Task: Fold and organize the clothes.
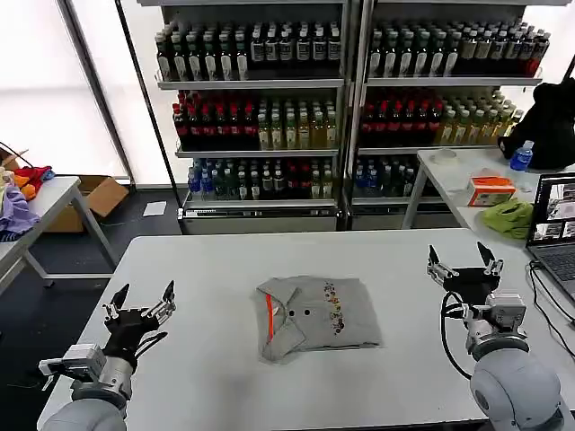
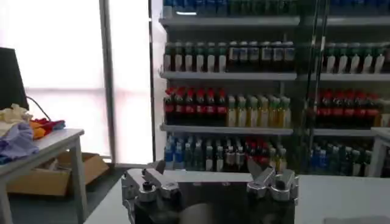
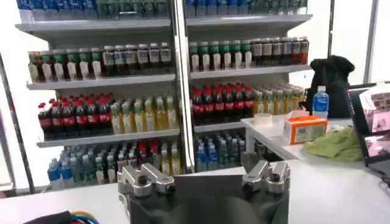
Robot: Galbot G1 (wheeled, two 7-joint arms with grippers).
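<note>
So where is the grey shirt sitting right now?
In the head view the grey shirt lies folded at the middle of the white table, between the left gripper and right gripper, touching neither.

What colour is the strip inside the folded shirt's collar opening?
Orange-red, on the light grey shirt; the head view shows it best.

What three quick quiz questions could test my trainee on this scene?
1. True or false: the shirt lies folded on the table.
2. Which gripper holds the shirt? A) left gripper B) right gripper C) neither
3. Fill in: both grippers stand with jaws ____.

Key: 1. True; it lies folded mid-table, collar toward the robot's left. 2. C; each gripper hovers off to its own side, apart from the shirt. 3. open.
</note>
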